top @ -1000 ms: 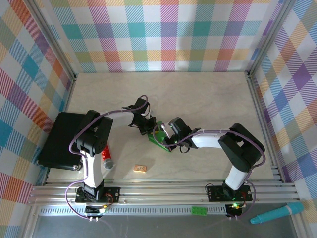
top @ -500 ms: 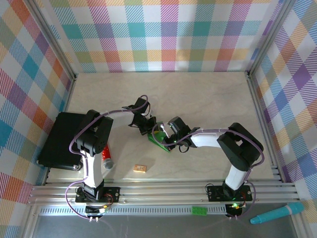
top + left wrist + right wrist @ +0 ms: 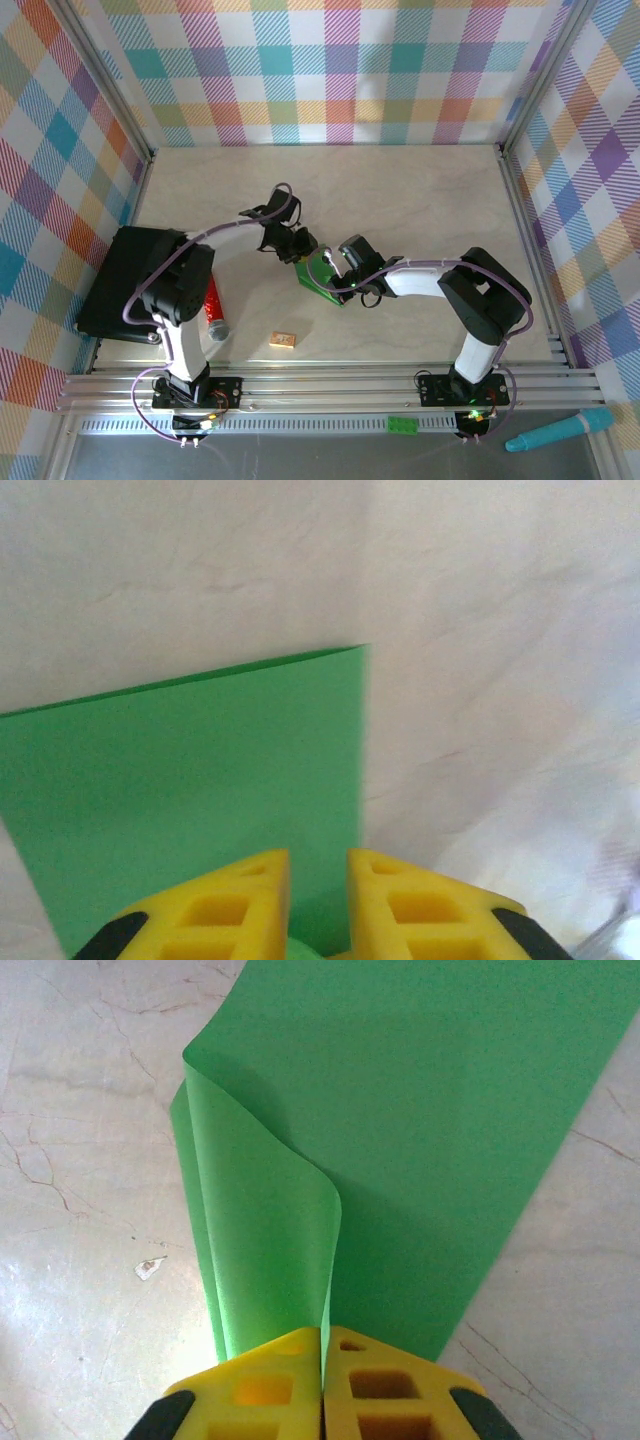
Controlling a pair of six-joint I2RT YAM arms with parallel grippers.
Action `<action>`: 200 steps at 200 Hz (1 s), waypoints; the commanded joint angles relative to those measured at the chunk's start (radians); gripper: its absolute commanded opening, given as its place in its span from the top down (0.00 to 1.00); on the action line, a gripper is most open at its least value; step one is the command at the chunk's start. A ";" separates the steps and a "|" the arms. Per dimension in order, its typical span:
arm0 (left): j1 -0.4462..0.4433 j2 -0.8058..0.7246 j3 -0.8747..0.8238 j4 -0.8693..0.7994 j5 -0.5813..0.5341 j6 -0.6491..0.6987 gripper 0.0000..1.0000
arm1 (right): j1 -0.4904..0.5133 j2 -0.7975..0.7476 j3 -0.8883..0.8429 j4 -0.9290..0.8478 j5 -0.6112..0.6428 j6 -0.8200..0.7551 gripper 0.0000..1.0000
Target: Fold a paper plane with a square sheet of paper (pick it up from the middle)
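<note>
The worry from where I stand is the pinch on the green sheet of paper: the right hand has its yellow pads pressed tight together on a raised curl of it, and the rest of the sheet lies flat on the pale counter ahead of that hand. If the arm pulls up or sideways from here, the thin paper could buckle where the curl meets the flat part and take a stray crease. It could also drag across the counter and leave any fold crooked. A grip this close to the edge could slip off as well, or tear the paper. The left hand is no help in steadying things, I'd judge. Its two pads stand a narrow slit apart, loosened rather than clamped. They sit just above the near edge of the sheet, and some green shows through the slit, though nothing looks squeezed between them. With only one hand gripping, the sheet is free to pivot. From above, the paper lies near the middle of the counter, between the two hands, which stand close together over it.
</note>
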 commanded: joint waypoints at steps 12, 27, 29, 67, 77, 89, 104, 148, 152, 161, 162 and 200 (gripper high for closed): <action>-0.038 -0.122 -0.158 0.199 0.004 -0.211 0.75 | 0.000 0.041 0.025 -0.084 0.014 0.028 0.90; -0.056 -0.150 -0.215 0.236 -0.012 -0.260 0.77 | -0.003 0.043 0.025 -0.084 0.014 0.026 0.89; -0.058 -0.154 -0.223 0.241 -0.015 -0.265 0.78 | -0.003 0.042 0.027 -0.085 0.013 0.027 0.89; -0.087 -0.187 -0.318 0.316 -0.040 -0.351 0.90 | -0.007 0.045 0.029 -0.089 0.011 0.023 0.89; -0.094 -0.186 -0.336 0.325 -0.047 -0.365 0.93 | -0.008 0.047 0.031 -0.088 0.011 0.022 0.89; -0.098 -0.181 -0.350 0.337 -0.045 -0.376 0.95 | -0.008 0.047 0.032 -0.088 0.011 0.022 0.89; -0.105 -0.175 -0.366 0.349 -0.041 -0.389 0.97 | -0.010 0.047 0.031 -0.087 0.009 0.024 0.89; -0.119 -0.163 -0.384 0.358 -0.042 -0.404 0.98 | -0.009 0.047 0.035 -0.090 0.006 0.026 0.87; -0.122 -0.162 -0.385 0.358 -0.042 -0.406 0.98 | -0.009 0.048 0.035 -0.090 0.007 0.026 0.86; -0.124 -0.160 -0.388 0.359 -0.044 -0.408 0.98 | -0.010 0.047 0.035 -0.092 0.007 0.026 0.86; -0.125 -0.160 -0.389 0.360 -0.044 -0.408 0.98 | -0.010 0.048 0.035 -0.092 0.007 0.026 0.86; -0.132 -0.157 -0.401 0.357 -0.050 -0.414 0.99 | -0.010 0.052 0.038 -0.099 0.007 0.024 0.84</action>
